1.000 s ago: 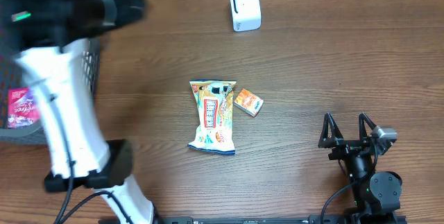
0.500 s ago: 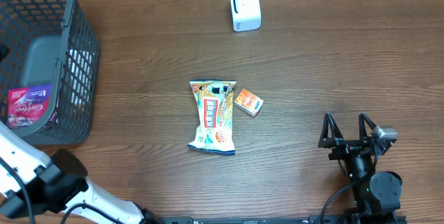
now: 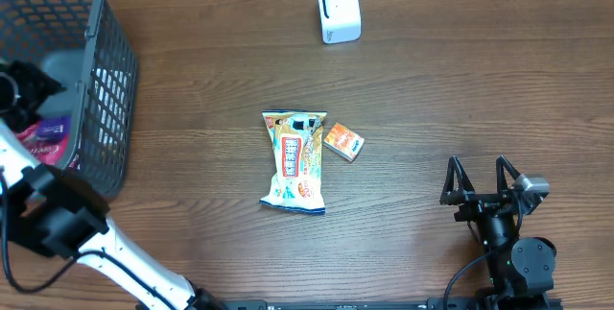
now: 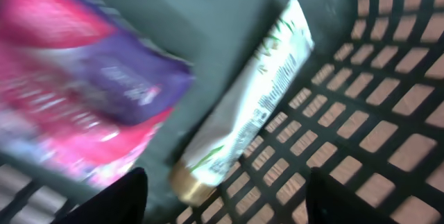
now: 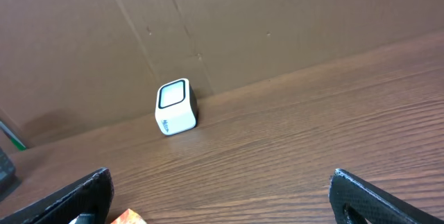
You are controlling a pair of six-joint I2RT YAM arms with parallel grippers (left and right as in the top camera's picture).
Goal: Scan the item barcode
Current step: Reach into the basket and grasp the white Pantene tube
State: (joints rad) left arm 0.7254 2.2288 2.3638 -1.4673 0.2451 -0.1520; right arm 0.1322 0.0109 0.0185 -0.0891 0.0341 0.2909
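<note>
My left gripper (image 3: 29, 89) reaches down into the dark mesh basket (image 3: 113, 70) at the table's left edge. In the left wrist view its fingers stand apart, open (image 4: 222, 207), just short of a white tube with a gold cap (image 4: 246, 99). Beside the tube lies a pink and purple packet (image 4: 83, 92), also seen from above (image 3: 50, 139). The white scanner (image 3: 339, 10) stands at the back of the table. My right gripper (image 3: 483, 180) rests open and empty at the front right, facing the scanner (image 5: 175, 106).
A snack bag (image 3: 295, 161) and a small orange box (image 3: 343, 142) lie side by side mid-table. The basket's mesh wall (image 4: 361, 113) runs close along the right of the tube. The white left arm (image 3: 115, 252) crosses the front left corner.
The left arm has swung across the basket and its wrist has now come down inside it. The items on the table and the right arm have not moved.
</note>
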